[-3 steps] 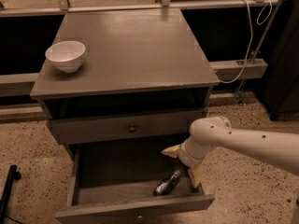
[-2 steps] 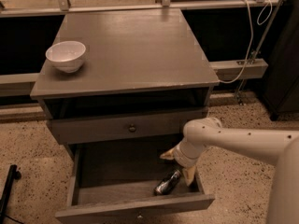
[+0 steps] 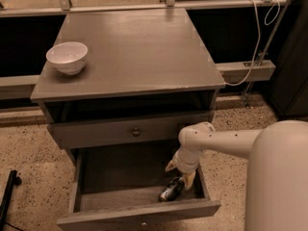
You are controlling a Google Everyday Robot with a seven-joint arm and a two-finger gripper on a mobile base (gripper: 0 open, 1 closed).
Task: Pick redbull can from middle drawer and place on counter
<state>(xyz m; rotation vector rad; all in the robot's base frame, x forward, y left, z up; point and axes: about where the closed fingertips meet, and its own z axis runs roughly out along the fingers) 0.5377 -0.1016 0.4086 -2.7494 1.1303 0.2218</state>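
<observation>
The redbull can (image 3: 170, 191) lies slantwise in the middle drawer (image 3: 120, 214), just behind its front board's right end, immediately frontward of the gripper (image 3: 179, 173), whose fingers (image 3: 189, 179) hang spread, empty.

Indoor lab or test space, not a lived-in room. Reference point: white arm's 2-finger pincer gripper (image 3: 180, 173), fingers spread, low in the right side of the pulled-out grey-brown wooden middle drawer (image 3: 139, 214).

Evidence:
- speckled beige terrazzo floor (image 3: 29, 148) left and right of the pincer
- flat grey-brown wooden counter (image 3: 144, 52) above it, with 1 round white ceramic bowl (image 3: 67, 57) up and left
- long grey metal rail (image 3: 144, 6) with upright posts far behind
- loose white cable (image 3: 252, 42) hanging up and right
</observation>
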